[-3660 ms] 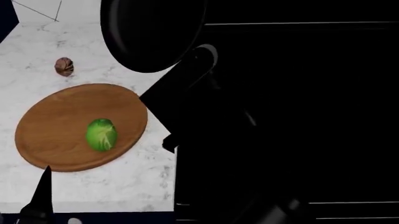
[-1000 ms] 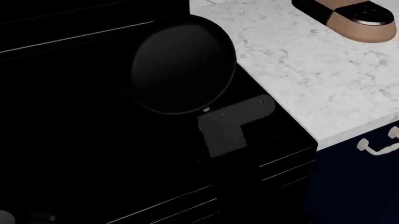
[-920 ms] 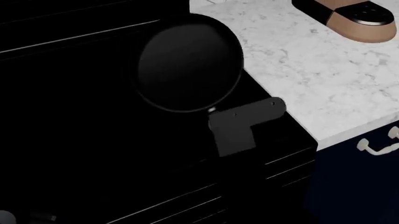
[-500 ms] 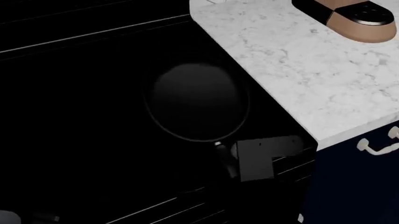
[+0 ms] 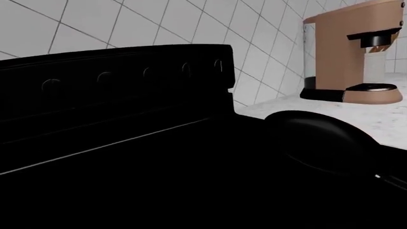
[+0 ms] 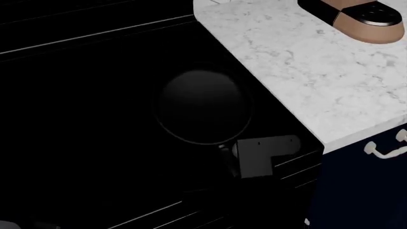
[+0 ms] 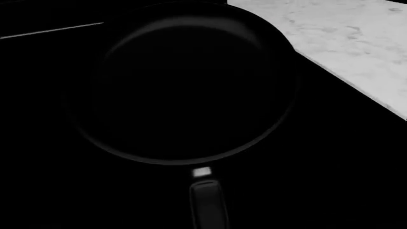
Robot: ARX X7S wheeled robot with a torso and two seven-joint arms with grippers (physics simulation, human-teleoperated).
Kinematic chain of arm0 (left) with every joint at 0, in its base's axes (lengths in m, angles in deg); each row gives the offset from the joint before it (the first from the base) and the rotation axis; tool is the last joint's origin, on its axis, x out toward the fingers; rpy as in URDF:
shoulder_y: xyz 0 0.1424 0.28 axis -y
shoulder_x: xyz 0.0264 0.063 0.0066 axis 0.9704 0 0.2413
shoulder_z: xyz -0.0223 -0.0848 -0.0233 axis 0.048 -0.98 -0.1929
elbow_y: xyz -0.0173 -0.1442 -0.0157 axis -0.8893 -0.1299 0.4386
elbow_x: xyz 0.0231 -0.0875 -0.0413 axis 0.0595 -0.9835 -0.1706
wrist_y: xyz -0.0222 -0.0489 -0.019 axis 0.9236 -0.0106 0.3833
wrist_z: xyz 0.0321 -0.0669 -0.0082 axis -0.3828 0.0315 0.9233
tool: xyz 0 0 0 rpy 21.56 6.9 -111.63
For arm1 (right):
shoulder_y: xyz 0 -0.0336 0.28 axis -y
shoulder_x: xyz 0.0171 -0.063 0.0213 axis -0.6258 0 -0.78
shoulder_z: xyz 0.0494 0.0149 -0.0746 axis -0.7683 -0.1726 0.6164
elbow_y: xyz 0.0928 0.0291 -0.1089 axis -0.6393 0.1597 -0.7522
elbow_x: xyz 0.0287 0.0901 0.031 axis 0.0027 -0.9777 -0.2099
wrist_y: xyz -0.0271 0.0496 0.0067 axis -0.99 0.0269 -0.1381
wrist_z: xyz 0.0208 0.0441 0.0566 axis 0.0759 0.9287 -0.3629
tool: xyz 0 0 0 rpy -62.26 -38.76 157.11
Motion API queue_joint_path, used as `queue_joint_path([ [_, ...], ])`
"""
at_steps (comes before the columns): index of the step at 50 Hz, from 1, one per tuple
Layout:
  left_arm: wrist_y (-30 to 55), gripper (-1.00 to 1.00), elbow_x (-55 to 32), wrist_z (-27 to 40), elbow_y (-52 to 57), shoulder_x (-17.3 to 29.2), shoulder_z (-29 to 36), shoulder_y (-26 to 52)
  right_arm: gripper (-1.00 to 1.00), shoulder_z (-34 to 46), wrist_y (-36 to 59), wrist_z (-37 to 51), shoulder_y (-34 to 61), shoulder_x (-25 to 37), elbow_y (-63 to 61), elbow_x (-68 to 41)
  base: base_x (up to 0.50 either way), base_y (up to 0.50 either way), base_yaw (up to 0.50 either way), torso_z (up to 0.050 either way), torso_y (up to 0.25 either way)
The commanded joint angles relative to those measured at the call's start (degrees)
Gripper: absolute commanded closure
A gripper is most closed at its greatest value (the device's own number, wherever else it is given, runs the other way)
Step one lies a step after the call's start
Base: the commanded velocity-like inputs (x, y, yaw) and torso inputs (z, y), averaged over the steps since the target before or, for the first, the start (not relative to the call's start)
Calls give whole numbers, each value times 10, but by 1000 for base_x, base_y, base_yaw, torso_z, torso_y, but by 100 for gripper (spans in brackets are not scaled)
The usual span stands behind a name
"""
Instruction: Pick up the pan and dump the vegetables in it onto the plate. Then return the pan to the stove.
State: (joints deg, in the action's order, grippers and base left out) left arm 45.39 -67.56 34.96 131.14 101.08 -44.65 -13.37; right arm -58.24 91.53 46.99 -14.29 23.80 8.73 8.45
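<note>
The black pan (image 6: pixel 203 105) is held just above the black stove (image 6: pixel 83 119), near its right side. It is empty. My right gripper (image 6: pixel 234 160) is at the pan's handle (image 7: pixel 208 205), which runs straight under the wrist camera; the jaws are lost in the black, and the pan has travelled with the gripper. The pan also shows in the right wrist view (image 7: pixel 184 86) and the left wrist view (image 5: pixel 318 138). The plate and the vegetables are out of view. My left gripper does not show.
White marble countertop (image 6: pixel 305 62) borders the stove on the right. A tan-and-black coffee machine (image 5: pixel 356 52) stands on it at the back. A dark blue cabinet with a pale handle (image 6: pixel 388 148) is below the counter's front edge.
The view swung from the plate side to the stove. Over the last second the pan came down and toward me with the right gripper, and is now held just above the cooktop.
</note>
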Motion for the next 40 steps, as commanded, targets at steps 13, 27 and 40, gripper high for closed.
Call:
queue_joint_path([
  [13, -18, -100, 6, -8, 11, -7, -21, -15, -100, 3, 31, -117, 32, -21, 25, 53, 1, -1, 2, 0, 0],
  [27, -8, -100, 0, -4, 20, -6, -18, -14, -100, -14, 117, -48, 20, 22, -152, 31, 0, 0, 0, 0, 0],
  [40, -7, -100, -6, -1, 19, -6, -17, -12, -100, -40, 231, 35, 10, 33, -312, -12, 0, 0, 0, 0, 0],
])
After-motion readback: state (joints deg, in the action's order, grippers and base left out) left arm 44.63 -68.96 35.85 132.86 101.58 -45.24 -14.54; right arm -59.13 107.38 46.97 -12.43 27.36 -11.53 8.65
